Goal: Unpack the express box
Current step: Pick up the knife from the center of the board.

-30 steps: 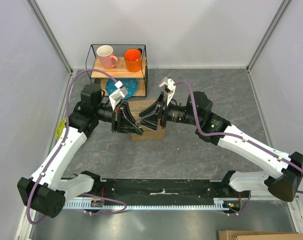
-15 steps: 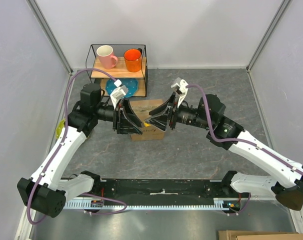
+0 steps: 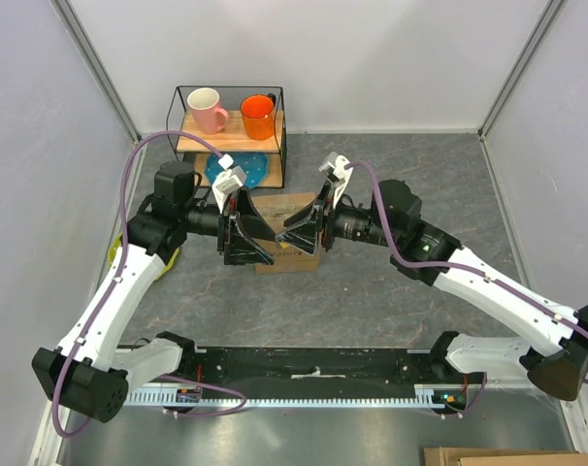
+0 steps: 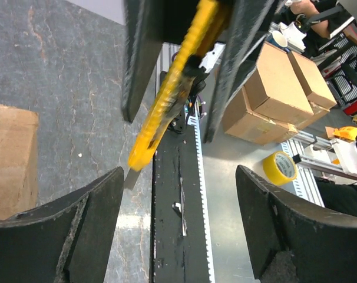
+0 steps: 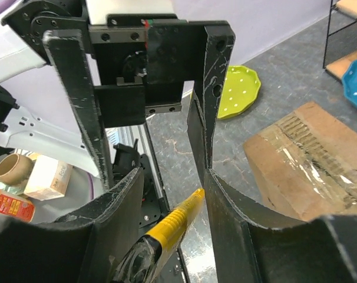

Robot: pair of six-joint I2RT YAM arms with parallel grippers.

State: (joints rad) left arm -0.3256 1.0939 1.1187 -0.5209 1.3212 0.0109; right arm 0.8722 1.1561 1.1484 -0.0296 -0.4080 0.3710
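Yellow knife (image 4: 172,82) seen best in wrist cams: R claw (image 5: 171,175) grips it, L claw (image 4: 179,172) wide.

The express box (image 3: 292,257) sits mid-counter (image 3: 372,291), the left hand (image 3: 253,235) over its left edge and the right hand (image 3: 299,231) over its right, tips facing (a utility knife (image 4: 167,100) lies between the right hand's fingers). Behind the box stands a shelf (image 3: 231,129): left mug (image 3: 207,107) and right mug (image 3: 258,115) on top, a plate (image 3: 257,170) beneath.
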